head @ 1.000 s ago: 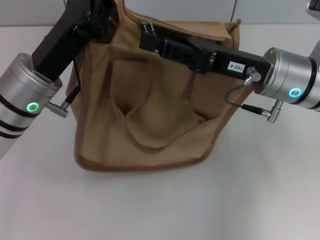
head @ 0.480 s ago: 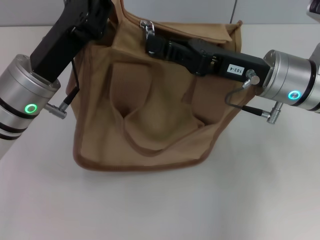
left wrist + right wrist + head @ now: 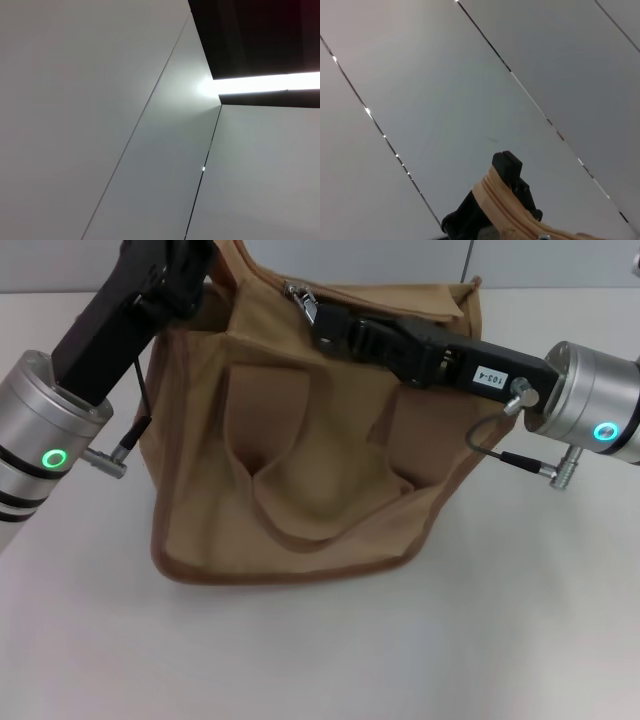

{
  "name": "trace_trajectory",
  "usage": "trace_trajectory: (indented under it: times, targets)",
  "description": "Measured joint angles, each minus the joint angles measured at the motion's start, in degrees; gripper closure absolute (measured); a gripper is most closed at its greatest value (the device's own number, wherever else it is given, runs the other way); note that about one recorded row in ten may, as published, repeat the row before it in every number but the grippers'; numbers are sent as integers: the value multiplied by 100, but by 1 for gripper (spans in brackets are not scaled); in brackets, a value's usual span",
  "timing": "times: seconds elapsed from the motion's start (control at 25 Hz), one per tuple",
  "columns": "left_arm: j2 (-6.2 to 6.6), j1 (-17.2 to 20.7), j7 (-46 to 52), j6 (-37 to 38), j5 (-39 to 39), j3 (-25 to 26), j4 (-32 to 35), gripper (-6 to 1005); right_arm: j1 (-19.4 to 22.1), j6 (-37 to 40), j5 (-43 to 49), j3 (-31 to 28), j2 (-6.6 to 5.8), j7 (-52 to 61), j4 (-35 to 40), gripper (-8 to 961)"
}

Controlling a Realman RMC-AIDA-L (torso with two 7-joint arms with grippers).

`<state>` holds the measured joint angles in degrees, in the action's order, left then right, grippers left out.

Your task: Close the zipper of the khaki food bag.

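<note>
Left gripper point(image 3: 195, 270) at the khaki food bag's point(image 3: 300, 480) upper left corner, nearly closed, most likely gripping the fabric. Bag stands upright on the white table point(image 3: 320, 650), front pocket facing the camera. Silver zipper point(image 3: 303, 298) pull on the top edge, right gripper point(image 3: 322, 328) closed on it, arm reaching in from the right.

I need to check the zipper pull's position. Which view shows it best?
The head view: the silver zipper pull shows at the khaki food bag's top edge, just beyond the right hand. The right wrist view shows only a strip of zipper track; the left wrist view shows none.
</note>
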<state>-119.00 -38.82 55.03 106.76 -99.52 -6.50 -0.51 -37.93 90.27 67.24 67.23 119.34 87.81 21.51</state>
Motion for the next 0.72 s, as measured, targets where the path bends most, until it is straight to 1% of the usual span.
trace_trajectory:
  times: [0.4, 0.6, 0.68, 0.72]
  targets:
    - [23, 99, -1, 56, 39, 171, 41, 932, 245, -18, 39, -18, -72, 356, 308, 955]
    - [30, 158, -1, 57, 42, 292, 64, 930, 388, -4, 45, -36, -153, 457, 353, 956]
    - [30, 205, 1, 61, 45, 353, 115, 929, 488, 10, 46, -114, -217, 497, 353, 956]
    - [30, 205, 1, 61, 45, 353, 115, 929, 488, 10, 46, -114, -217, 497, 353, 956]
